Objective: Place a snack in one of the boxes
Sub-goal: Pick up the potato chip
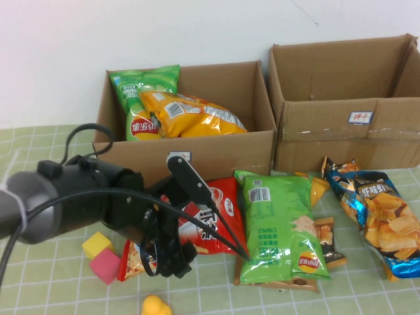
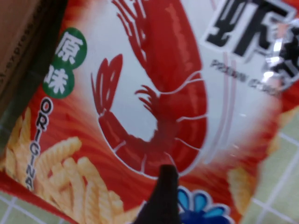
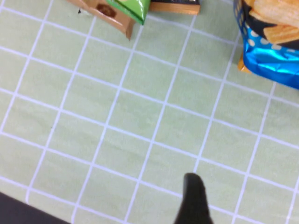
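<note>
- Two cartons at the back: the target box (image 1: pixel 348 118) on the right holds nothing visible; the left carton (image 1: pixel 197 147) holds two bags.
- The red shrimp-stick bag (image 1: pixel 207 220) lies flat on the table, not lifted (so the task has hardly begun).
- Left gripper (image 1: pixel 172 259) hangs over it; I cannot tell its jaws.
- Right gripper (image 3: pixel 194 200) hovers over bare cloth, likewise unreadable.

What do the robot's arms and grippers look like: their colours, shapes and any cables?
The left arm is a thick round body, dark grey to black, with thin black cables looping along it. The left gripper, over the red snack bag, has narrow black fingers. Of the right gripper only one black finger tip shows, over the green tablecloth.
</note>
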Available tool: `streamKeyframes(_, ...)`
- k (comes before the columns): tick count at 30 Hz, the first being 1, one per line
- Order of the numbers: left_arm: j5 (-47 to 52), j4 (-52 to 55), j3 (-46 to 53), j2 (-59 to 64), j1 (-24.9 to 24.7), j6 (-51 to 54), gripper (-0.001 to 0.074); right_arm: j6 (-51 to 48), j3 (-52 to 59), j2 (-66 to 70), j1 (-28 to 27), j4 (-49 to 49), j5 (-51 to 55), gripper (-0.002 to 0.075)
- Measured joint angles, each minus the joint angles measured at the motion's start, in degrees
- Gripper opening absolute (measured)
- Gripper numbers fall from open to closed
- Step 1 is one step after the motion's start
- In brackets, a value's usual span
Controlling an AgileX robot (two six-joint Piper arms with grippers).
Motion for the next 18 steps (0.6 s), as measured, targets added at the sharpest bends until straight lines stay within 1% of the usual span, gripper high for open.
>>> streamKeyframes(2,-0.94,0.94,0.0,1.24,0.0,0.1,0.0661,0.0,0.38,-0.26,0.0,0.0,-0.75,0.0472)
streamKeyframes(3,-1.34,1.18,-0.03,1.75,0.0,0.12,0.067,-0.11,0.38,-0.36,0.0,0.0,-1.22,0.0472)
streamKeyframes(12,-8.18,6.56,-0.49,7.13,-1.35,0.33,0.0675,-0.13,0.38,-0.48,0.0,0.0,-2.36,0.0472)
streamKeyframes(15,-9.95,7.99,-0.49,8.24,-1.35,0.33,0.0641,-0.17,0.38,-0.48,0.0,0.0,-2.36,0.0472)
streamKeyframes(18,-10.59,9.1,-0.59,8.35,-1.35,0.33,0.054,-0.17,0.38,-0.48,0.0,0.0,-2.49,0.0472)
